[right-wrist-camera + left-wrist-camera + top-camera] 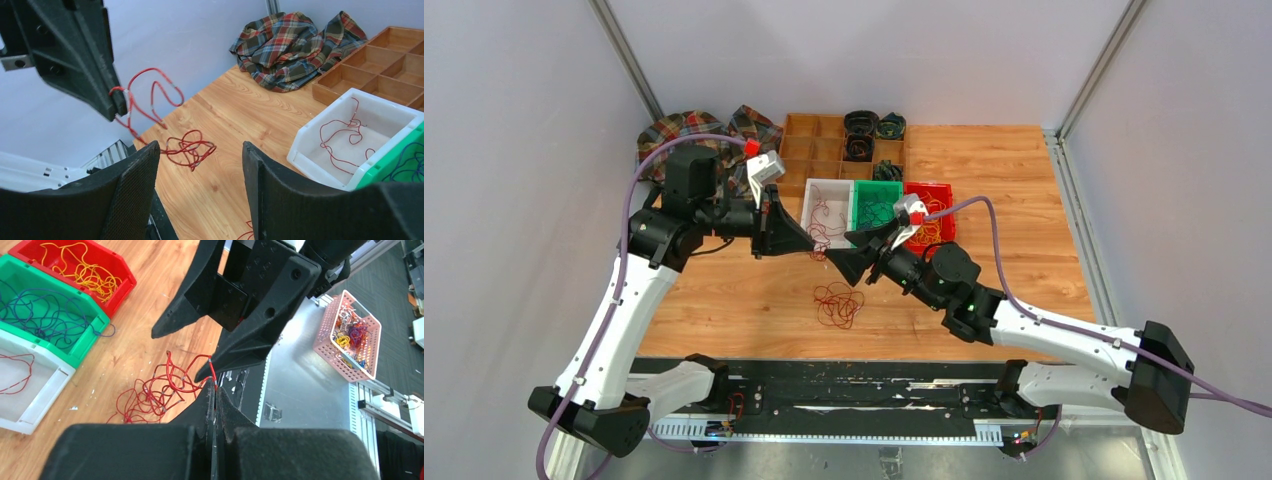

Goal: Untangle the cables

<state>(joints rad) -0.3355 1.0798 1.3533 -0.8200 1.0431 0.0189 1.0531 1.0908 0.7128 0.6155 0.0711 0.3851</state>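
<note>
Left fingers (229, 412) clamp a thin red wire cable (150, 100) hanging to the wooden table (1024, 200); right fingers (135, 180), parted, stand just beside.

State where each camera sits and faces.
Top external: above, behind the bases, looking down on the table; both arms show.
Left wrist: on the left arm, looking past its shut left gripper at the right gripper and green bin.
Right wrist: on the right arm, looking between its open fingers toward the left gripper and plaid cloth.
Shared: both wrist views show red cables and white bin.
</note>
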